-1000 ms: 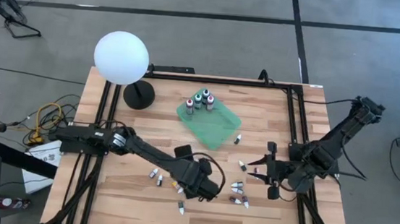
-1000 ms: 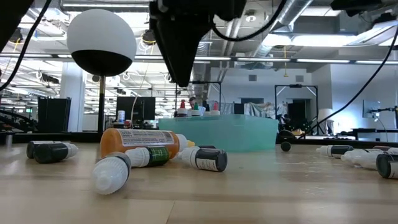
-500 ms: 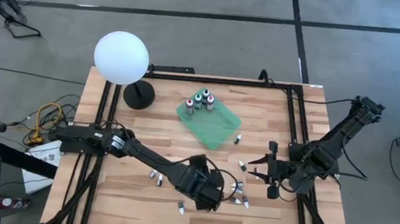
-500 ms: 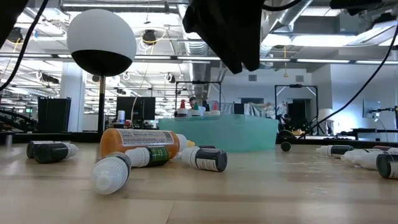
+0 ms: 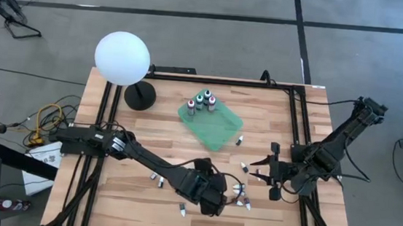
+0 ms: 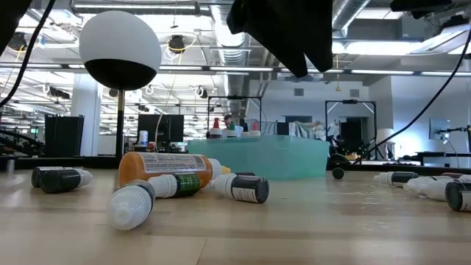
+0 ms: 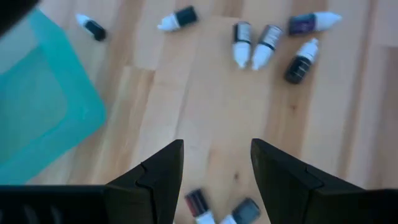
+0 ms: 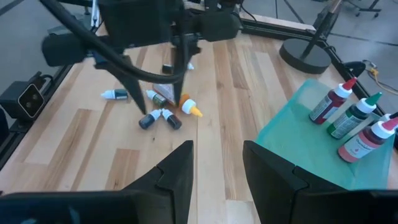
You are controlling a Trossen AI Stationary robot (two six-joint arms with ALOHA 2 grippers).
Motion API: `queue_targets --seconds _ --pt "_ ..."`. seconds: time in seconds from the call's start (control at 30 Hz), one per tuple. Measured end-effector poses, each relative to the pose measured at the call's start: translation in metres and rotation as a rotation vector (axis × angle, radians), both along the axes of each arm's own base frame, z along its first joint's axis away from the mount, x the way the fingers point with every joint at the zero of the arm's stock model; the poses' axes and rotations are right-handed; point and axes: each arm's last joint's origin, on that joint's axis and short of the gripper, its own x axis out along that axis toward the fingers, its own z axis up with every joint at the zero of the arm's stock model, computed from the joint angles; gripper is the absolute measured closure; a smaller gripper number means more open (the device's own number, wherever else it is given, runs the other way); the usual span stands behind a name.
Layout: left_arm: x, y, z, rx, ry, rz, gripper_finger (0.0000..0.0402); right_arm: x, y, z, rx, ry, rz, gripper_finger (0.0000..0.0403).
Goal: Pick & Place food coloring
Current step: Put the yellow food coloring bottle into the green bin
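While no label is legible, the left gripper hovers open, bottles just ahead; the right gripper waits open near the bench's right edge.

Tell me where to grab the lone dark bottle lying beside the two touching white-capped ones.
Grip the dark bottle across its wide body, not the tapered white tip. It lies flat, so bring the open left gripper straight down, fingers straddling its sides.

Four bottles standing in tray, lamp left — others scattered nearer
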Motion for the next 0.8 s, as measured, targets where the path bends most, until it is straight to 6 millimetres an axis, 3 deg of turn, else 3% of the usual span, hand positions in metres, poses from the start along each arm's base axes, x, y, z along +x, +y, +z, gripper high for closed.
queue_targets --seconds 0.13,0.43,0.7,0.8 --pt "0.001 0.000 -0.005 0.028 -0.021 0.012 0.0220 0.000 0.000 0.000 0.004 0.000 -0.003 0.0272" --pt "-0.010 0.002 -0.047 0.075 0.077 0.055 0.0220 0.000 0.000 0.000 0.008 -0.001 -0.005 0.0272" --pt "-0.038 0.018 -0.011 0.162 -0.003 0.131 0.0220 0.000 0.000 0.001 0.016 -0.008 -0.005 0.0272" --pt "-0.054 0.022 0.013 0.238 -0.084 0.154 0.0220 0.002 0.000 0.001 0.022 -0.014 -0.011 0.0272"
